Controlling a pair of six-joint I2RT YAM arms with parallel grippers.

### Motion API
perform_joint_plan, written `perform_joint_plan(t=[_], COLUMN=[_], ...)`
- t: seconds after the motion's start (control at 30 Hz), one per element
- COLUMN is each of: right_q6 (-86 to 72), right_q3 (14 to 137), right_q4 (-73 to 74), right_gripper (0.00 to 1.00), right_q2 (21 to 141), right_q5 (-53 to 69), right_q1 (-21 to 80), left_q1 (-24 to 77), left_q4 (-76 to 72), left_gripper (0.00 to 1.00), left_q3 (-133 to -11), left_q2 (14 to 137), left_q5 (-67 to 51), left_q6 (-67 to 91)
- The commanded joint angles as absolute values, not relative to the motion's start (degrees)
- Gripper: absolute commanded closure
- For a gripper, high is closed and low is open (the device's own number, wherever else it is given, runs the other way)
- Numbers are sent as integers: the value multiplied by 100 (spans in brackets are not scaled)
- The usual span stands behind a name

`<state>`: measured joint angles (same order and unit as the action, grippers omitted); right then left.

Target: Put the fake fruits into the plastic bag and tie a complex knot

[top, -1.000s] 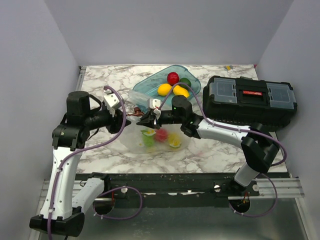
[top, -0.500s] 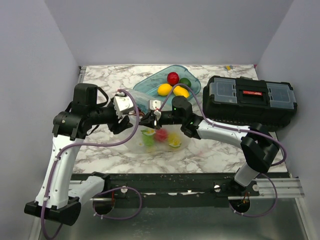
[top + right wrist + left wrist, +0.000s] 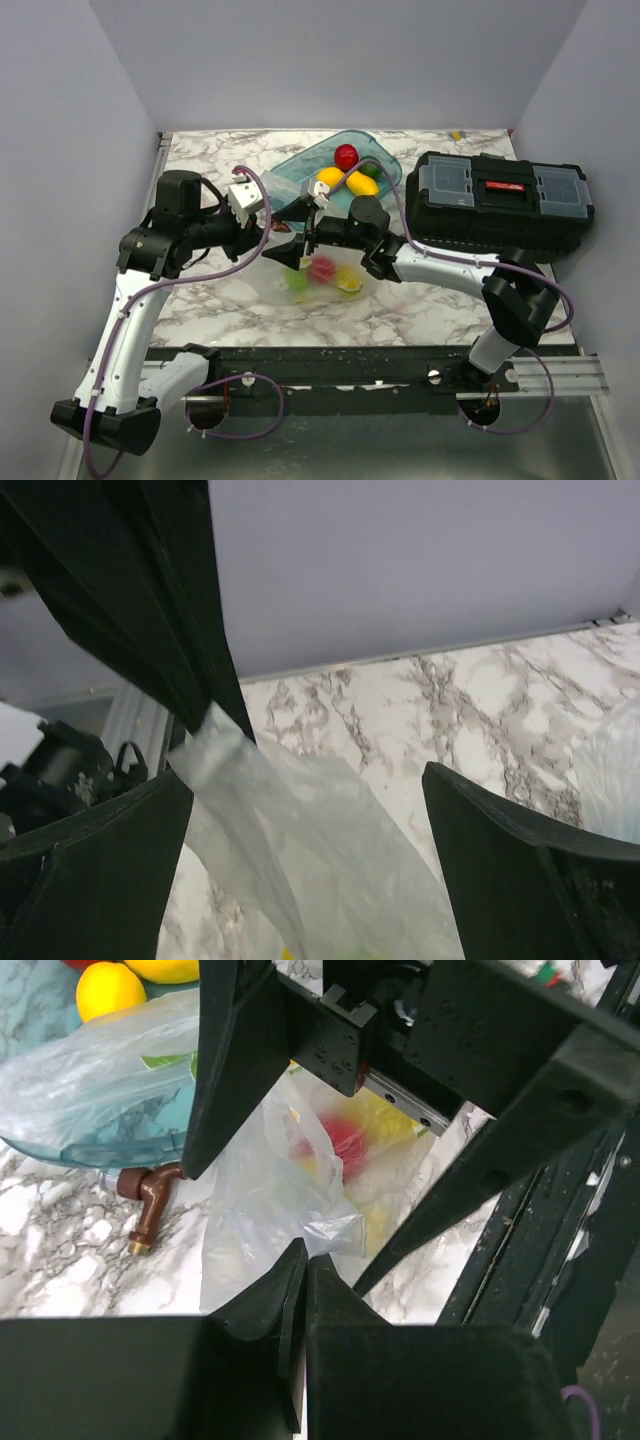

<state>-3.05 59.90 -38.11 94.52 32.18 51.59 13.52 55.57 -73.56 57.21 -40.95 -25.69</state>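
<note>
Overhead and wrist views of the bagging stage. We found the plastic bag (image 3: 250,1200) lying on the marbled bench (image 3: 220,160) between the two arms, just in front of the teal tub (image 3: 300,165). Its upper film was drawn up into a loose neck. The left claw (image 3: 303,1255) was fully shut, its two fingertips pressed together on a fold of that neck. The right claw (image 3: 305,780) stood wide open and gripped nothing. Its fingers were spread on either side of the raised film, apart from it as far as we could judge. We counted three of the fake fruits (image 3: 322,268) inside the bag, one red, one green and one yellow, blurred by the printed film. Others remained in the tub: a red one, two yellow lemons and a green one. The black toolbox (image 3: 500,205) sat on the bench to the right of the tub, well apart from the bag. We could not make out whether the neck was twisted or tied.
</note>
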Motion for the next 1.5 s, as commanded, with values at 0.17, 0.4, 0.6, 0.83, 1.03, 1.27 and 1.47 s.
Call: perform_joint_plan(t=[0.17,0.4,0.6,0.83,1.03,1.27,1.47], right_q6=[-1202,-707,-407,403,889,1609,2491], right_q3=[6032,5732,5388,4558,4143,4629,5049], right_q4=[-5335,-5861,-5911,-5874,-5811,-4961,-3797], right_gripper=[7,46,80,99,99,99,99], right_q2=[10118,10879,11231,11059,10753,10498,10390], right_q5=[2311,2118,2329,2426,2738,3793,4690], right_q1=[5523,5522,5525,5521,5515,5474,5337], left_q1=[1362,1190,807,468,64,-180,-121], left_q4=[4174,4002,3953,4210,3989,4717,6707], left_gripper=[100,100,100,100,100,24,2], left_q3=[-7093,-7450,-7688,-7342,-6900,-6968,-7579], left_q2=[5527,5536,5514,5328,5251,5035,5544], left_q5=[-4259,-4964,-5048,-2693,-1716,-4944,-5363], left_q6=[-552,94,392,26,26,-1580,-3412])
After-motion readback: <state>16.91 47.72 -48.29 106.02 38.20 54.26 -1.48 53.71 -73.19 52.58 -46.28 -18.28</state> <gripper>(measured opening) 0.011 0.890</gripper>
